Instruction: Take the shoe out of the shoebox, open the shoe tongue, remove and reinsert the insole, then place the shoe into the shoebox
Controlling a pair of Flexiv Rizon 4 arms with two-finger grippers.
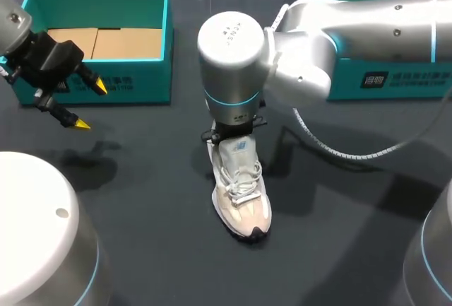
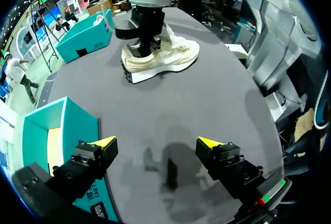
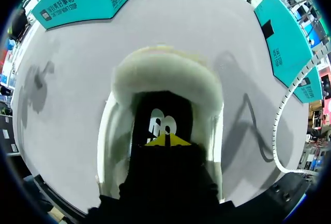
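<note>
A cream and white sneaker [image 1: 242, 200] stands upright on the dark table, toe toward the front edge. My right arm's wrist hangs right over its heel. In the right wrist view my right gripper [image 3: 166, 140] is down inside the shoe [image 3: 165, 76], yellow tips pressed together just above the black insole [image 3: 161, 122] with its white logo. I cannot tell whether anything is pinched between them. My left gripper [image 1: 90, 104] hovers at the far left in front of the open teal shoebox [image 1: 152, 73], fingers wide apart and empty. From the left wrist, the shoe [image 2: 170, 56] lies well ahead of my left gripper [image 2: 156, 142].
The shoebox has a brown cardboard floor [image 1: 106, 41] and nothing in it. A second teal box [image 1: 395, 76] lies at the back right, behind my right arm. A white coiled cable [image 1: 332, 152] trails from that arm over the table.
</note>
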